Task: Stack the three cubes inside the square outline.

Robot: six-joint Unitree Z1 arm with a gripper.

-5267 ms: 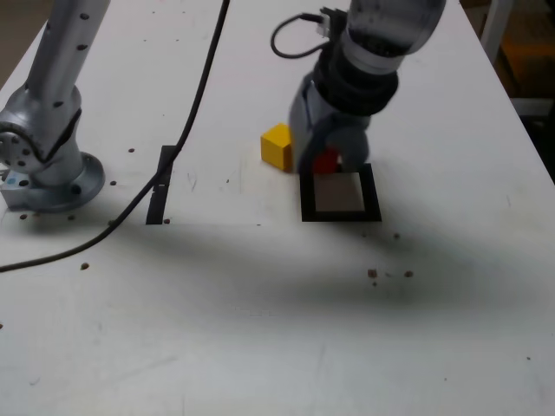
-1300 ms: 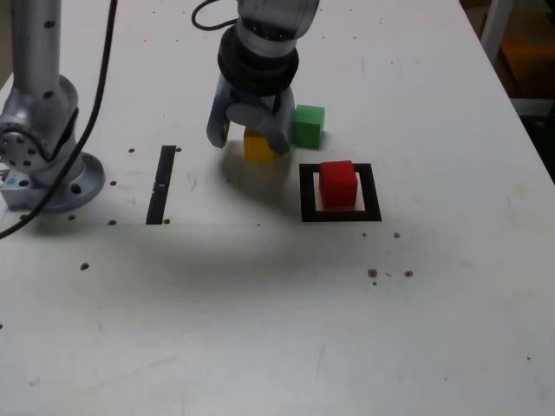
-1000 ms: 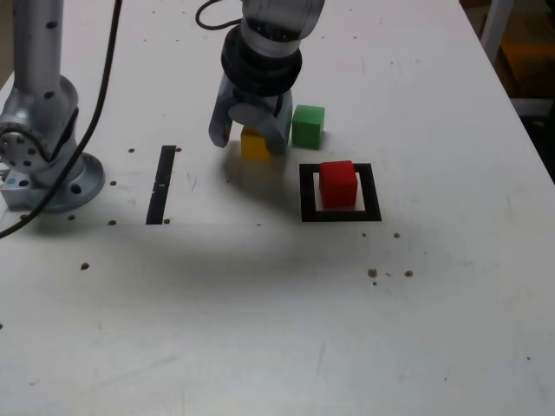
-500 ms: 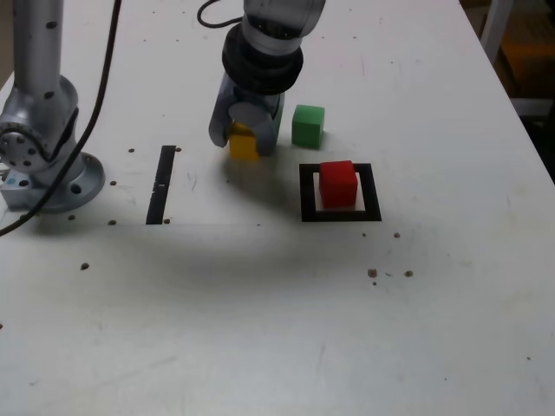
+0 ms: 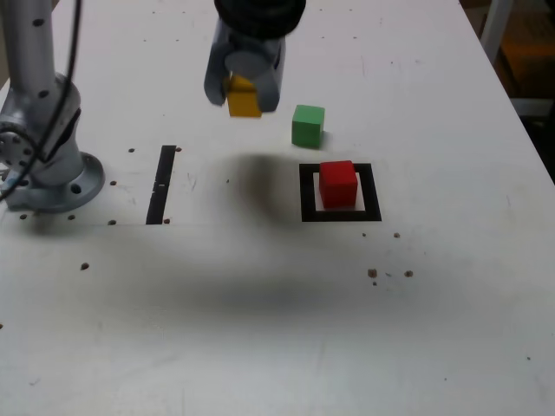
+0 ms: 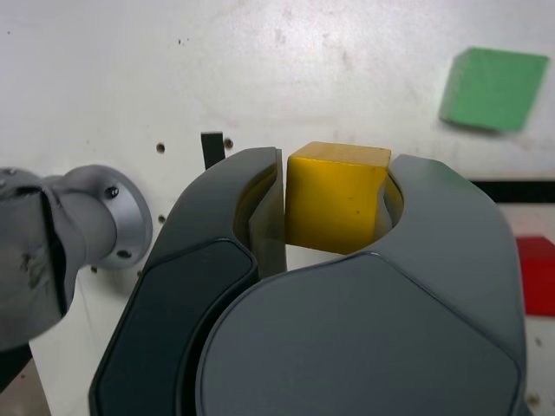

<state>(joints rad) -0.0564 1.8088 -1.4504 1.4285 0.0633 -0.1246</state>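
The claw [image 5: 244, 94] is clamped on the yellow cube [image 5: 244, 97], holding it clear of the table [image 5: 260, 329], toward the far edge. The green cube [image 5: 308, 125] sits on the table just to the exterior view's right of it. Nearer the middle, the red cube [image 5: 338, 184] stands inside the square outline [image 5: 307, 192]. A black strip [image 5: 161, 184] lies near the arm base [image 5: 52, 178], by the exterior view's left edge.

No writing, label, brand mark or number can be read on anything in either view.
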